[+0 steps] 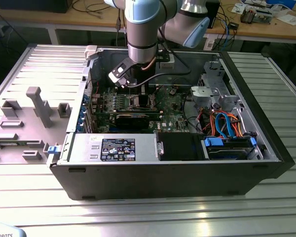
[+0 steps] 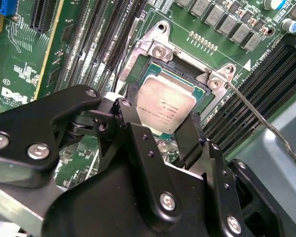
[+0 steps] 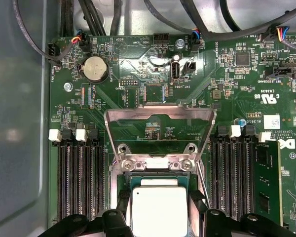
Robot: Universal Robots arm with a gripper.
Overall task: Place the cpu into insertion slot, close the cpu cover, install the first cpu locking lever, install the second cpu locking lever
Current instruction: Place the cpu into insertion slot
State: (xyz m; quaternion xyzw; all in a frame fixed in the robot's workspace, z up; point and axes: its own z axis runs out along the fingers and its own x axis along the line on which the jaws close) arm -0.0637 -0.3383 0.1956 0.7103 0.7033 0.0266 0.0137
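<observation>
The cpu [image 3: 159,212], a flat square chip with a dull silver top, lies in or just above the insertion slot [image 3: 126,183] on the green circuit board [image 1: 173,106]. My gripper [image 3: 159,202] is part open around the cpu, a black finger [image 2: 194,129] beside each of two opposite edges [image 2: 166,102]. The cpu cover [image 3: 113,129], a silver frame plate, stands swung open on its hinge past the slot. A thin wire locking lever [image 2: 267,124] is unlatched and sticks out beside the slot. In the exterior view the gripper [image 1: 133,93] reaches down into the open computer case [image 1: 266,148].
Black memory slots [image 3: 79,182] run along both sides of the socket. A long black expansion card [image 1: 133,117] lies just in front of the gripper. Loose cables [image 3: 197,19] hang past the board's far edge. Drive bays with orange and blue cables [image 1: 227,123] fill the case's right end.
</observation>
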